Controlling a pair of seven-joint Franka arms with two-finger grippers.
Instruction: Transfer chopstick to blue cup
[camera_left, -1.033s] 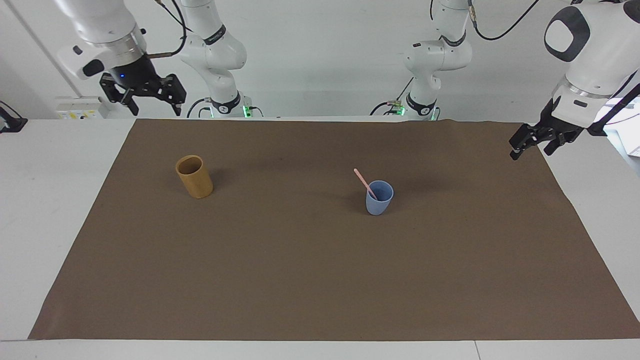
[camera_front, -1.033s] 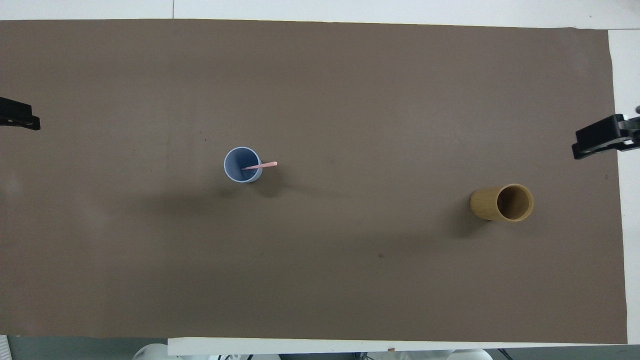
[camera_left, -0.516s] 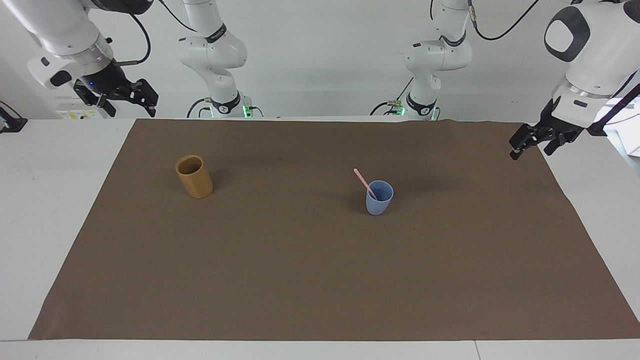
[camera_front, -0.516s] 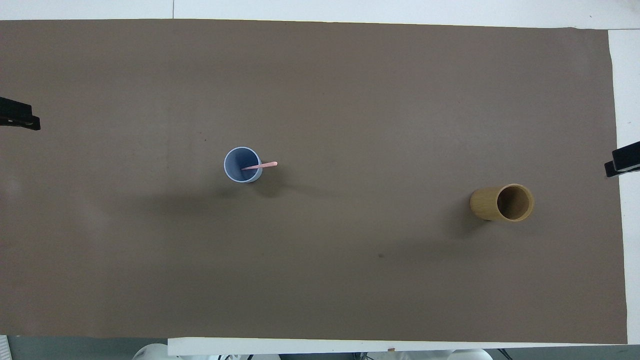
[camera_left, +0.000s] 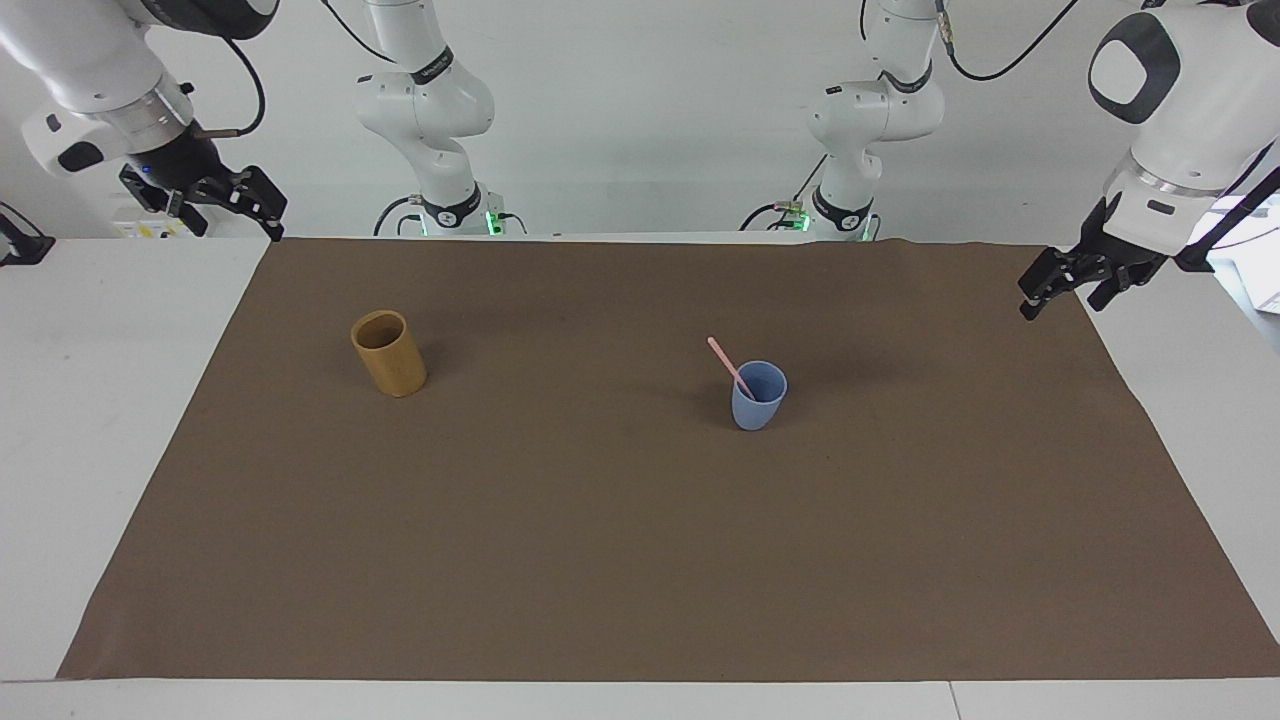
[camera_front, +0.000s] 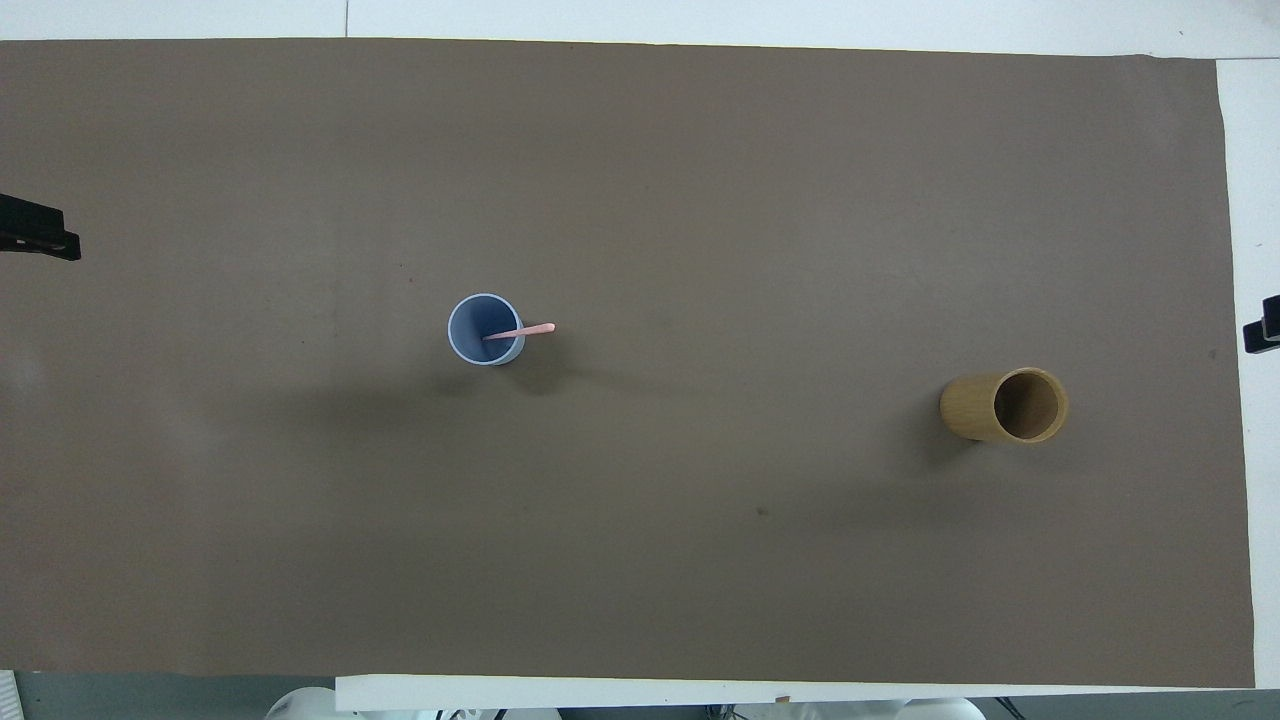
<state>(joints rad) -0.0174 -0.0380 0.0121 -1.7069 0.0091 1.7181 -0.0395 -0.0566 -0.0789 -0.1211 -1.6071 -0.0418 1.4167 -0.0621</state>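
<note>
The light-blue cup (camera_left: 757, 402) stands upright on the brown mat, toward the left arm's end. The pink chopstick (camera_left: 724, 360) stands in it and leans on the rim toward the right arm's end; it also shows in the overhead view (camera_front: 528, 330), inside the cup (camera_front: 468, 322). My right gripper (camera_left: 228, 207) is open and empty, up in the air over the white table beside the middle of the mat's edge at the right arm's end. In the overhead view only its tip (camera_front: 1262, 335) shows. My left gripper (camera_left: 1065, 290) waits, open and empty, over the mat's edge at the left arm's end (camera_front: 38, 236).
A tan-brown cylindrical holder (camera_left: 390, 358) stands upright and empty on the mat toward the right arm's end, also in the overhead view (camera_front: 975, 408). The brown mat (camera_left: 640, 560) covers most of the white table.
My right gripper has drawn back, away from the holder and off the mat toward the right arm's end. The left arm, cup, chopstick and holder have not moved.
</note>
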